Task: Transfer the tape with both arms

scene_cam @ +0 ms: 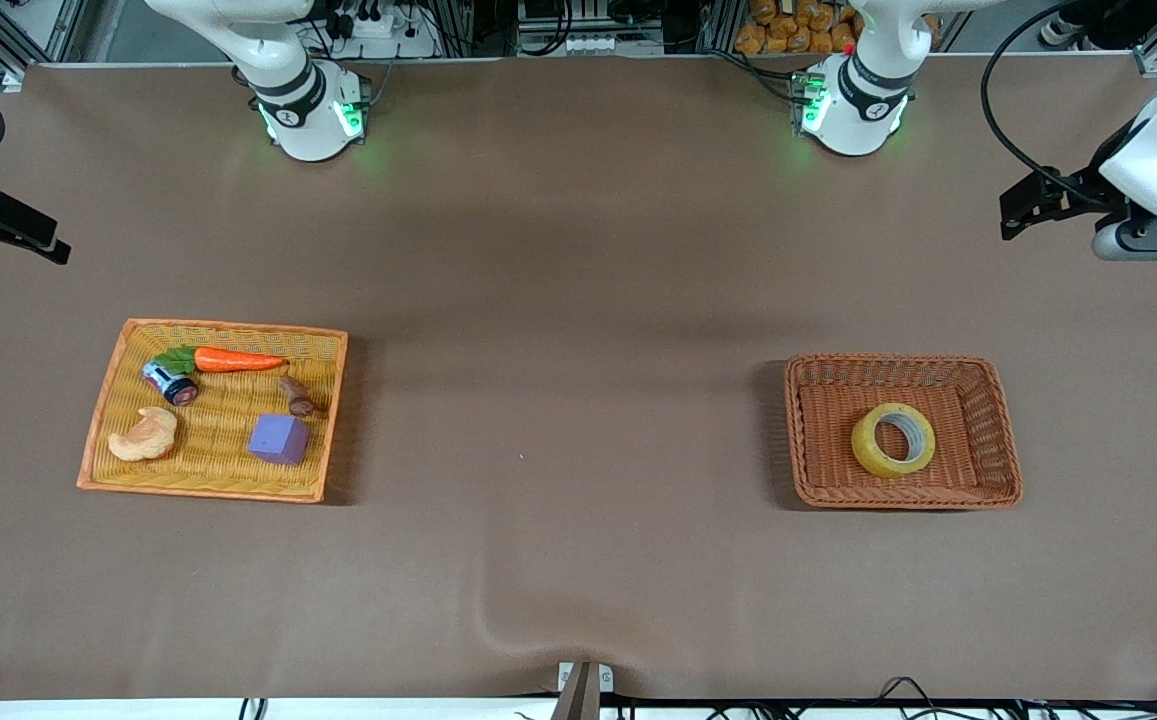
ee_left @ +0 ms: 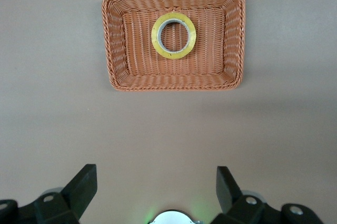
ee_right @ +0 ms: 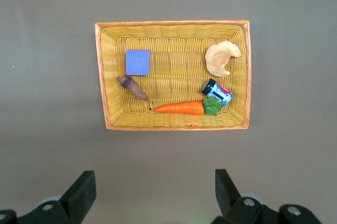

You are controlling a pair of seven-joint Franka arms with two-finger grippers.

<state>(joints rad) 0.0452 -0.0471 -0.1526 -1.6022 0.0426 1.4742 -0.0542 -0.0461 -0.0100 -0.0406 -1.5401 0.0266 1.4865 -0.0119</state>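
Brown table [scene_cam: 578, 560] with 2 baskets [scene_cam: 213, 480] [scene_cam: 998, 440]

Yellow tray [scene_cam: 116, 415]: carrot [scene_cam: 234, 360], small can [scene_cam: 170, 382], croissant toy [scene_cam: 145, 435], purple cube [scene_cam: 279, 439], brown piece [scene_cam: 296, 396] | Brown wicker basket [scene_cam: 993, 430]: toward left arm's end | Brown table cover [scene_cam: 558, 350]: creased at camera edge

A: Your front camera looks down from high across the table [scene_cam: 578, 300], facing both bases.

B: Each wrist camera looks straight down; the left shares the brown basket [scene_cam: 998, 430] [ee_left: 118, 39], the right the yellow tray [scene_cam: 118, 400] [ee_right: 174, 30].
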